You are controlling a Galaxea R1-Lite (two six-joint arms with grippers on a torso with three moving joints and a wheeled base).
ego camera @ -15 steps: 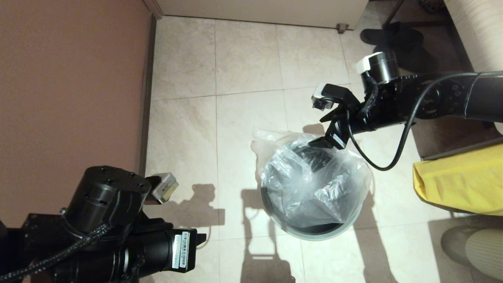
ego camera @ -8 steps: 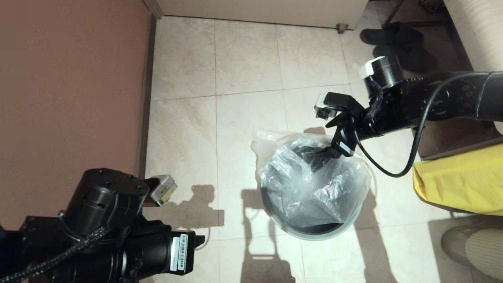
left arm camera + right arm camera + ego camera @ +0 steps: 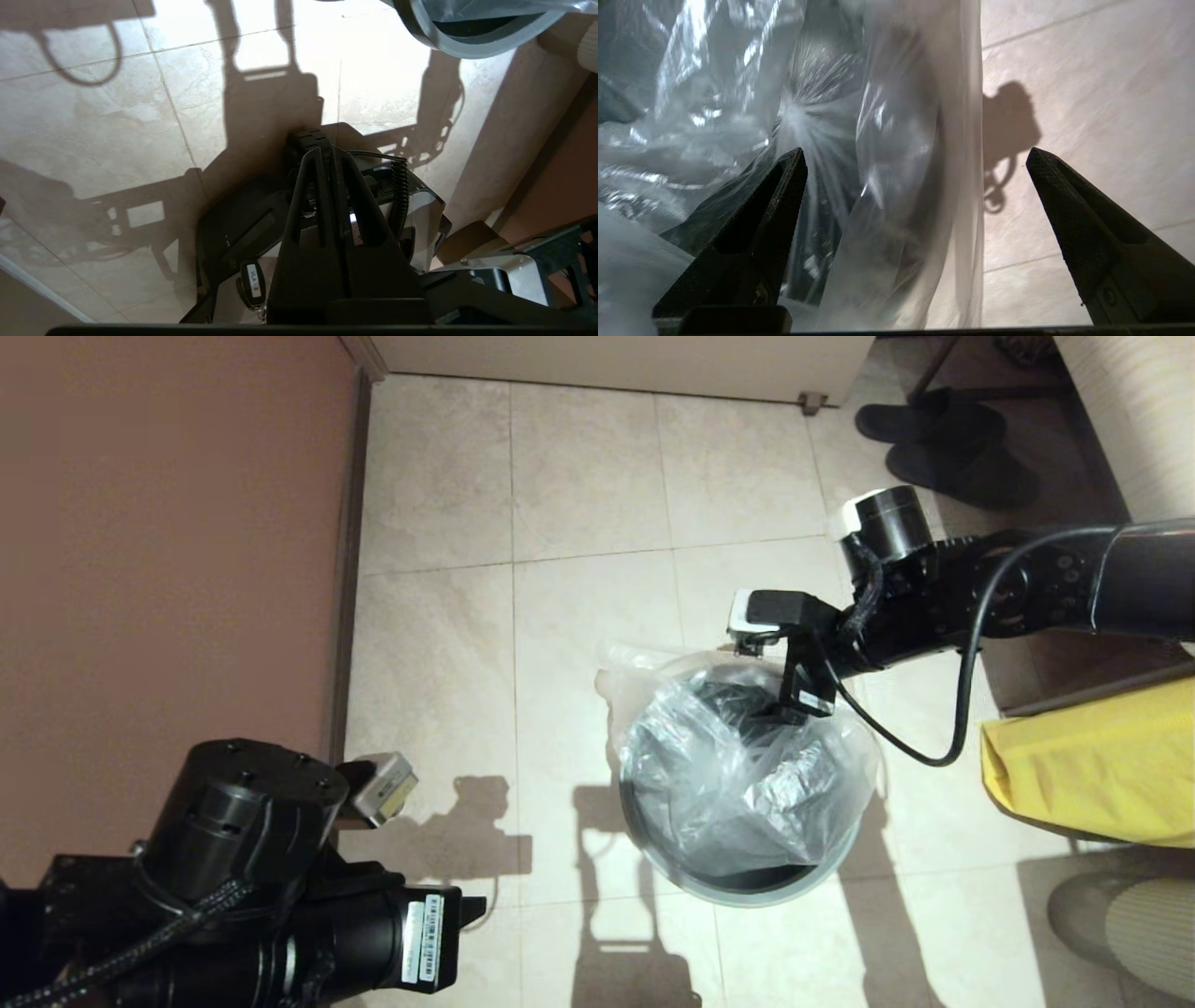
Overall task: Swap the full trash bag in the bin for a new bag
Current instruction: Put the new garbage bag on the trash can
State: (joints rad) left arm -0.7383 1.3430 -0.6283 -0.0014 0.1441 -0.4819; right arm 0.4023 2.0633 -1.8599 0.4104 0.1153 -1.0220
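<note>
The bin (image 3: pixel 747 894) stands on the tiled floor, its grey rim showing on the near side; it also shows in the left wrist view (image 3: pixel 472 44). The new bag (image 3: pixel 728 765), clear and crinkly, lies loosely over and into the bin's mouth and spills over the far left rim. My right gripper (image 3: pixel 766 683) is at the bin's far rim, open wide (image 3: pixel 915 153). One finger (image 3: pixel 780 196) sits over the inside of the bag, the other finger (image 3: pixel 1069 205) over bare floor. My left gripper (image 3: pixel 322 140) is shut on nothing, parked low above my base.
A yellow sack (image 3: pixel 1092 775) lies right of the bin, with a pale ribbed rounded object (image 3: pixel 1153 924) nearer. Black slippers (image 3: pixel 943 439) lie at the back right. A brown wall (image 3: pixel 168 569) runs along the left, and my left arm (image 3: pixel 252 887) fills the near left corner.
My right gripper has dropped and shifted slightly left onto the bin's far rim, with the wrist turning. The bag is pressed a little lower there. The left arm has barely moved.
</note>
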